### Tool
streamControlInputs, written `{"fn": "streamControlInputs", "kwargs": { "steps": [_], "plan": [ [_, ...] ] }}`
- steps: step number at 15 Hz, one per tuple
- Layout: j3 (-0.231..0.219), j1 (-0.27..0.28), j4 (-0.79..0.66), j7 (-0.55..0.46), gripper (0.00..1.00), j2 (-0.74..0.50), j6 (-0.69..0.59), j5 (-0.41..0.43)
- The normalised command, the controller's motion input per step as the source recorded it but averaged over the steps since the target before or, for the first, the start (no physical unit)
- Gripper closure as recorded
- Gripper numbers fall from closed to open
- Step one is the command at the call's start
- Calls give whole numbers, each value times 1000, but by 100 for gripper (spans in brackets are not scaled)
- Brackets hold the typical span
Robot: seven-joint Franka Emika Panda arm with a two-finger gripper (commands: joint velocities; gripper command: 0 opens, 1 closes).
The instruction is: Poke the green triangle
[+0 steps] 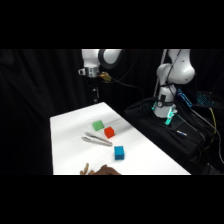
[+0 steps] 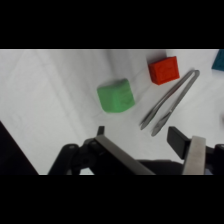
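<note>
Four small things lie on the table point(image 1: 70, 150), under an arm point(image 1: 175, 70) whose claw point(image 1: 94, 92) hangs high above the far edge. Largest to smallest: table; arm; tongs point(image 1: 97, 139); blue cube point(image 1: 119, 152); triangle point(image 1: 98, 125); red cube point(image 1: 109, 132).

Side view: the green triangle sits near the table's middle, towards the far end. The red cube is just beside it at about 4 o'clock, the tongs near it at 6 o'clock, the blue cube farther off at 5 o'clock. A brown toy-like thing shows at the table's near edge.

Wrist view: the triangle point(image 2: 116, 96) lies at 11 o'clock from the claw point(image 2: 145, 135), apart from it and well below; the red cube point(image 2: 163, 69) is at 1 o'clock, and the tongs point(image 2: 170, 101) run between 12 and 2 o'clock. Two fingers point(image 2: 177, 139) seem to stand parted with nothing between them, so the claw reads as released, though the near finger is hard to make out.

Risks, as judged: the descent is long, so a small drift towards 1 o'clock could strike the tongs or the red cube instead. Parted fingers may straddle or catch the block rather than poke it. A push too hard could slide the light block into the red cube.
</note>
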Motion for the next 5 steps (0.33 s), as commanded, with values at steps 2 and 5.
{"fn": "streamControlInputs", "kwargs": {
  "steps": [2,5],
  "plan": [
    [-37,101,127,201,0,-187,-317,-122],
    [-23,89,141,148,0,-74,-207,-92]
  ]
}}
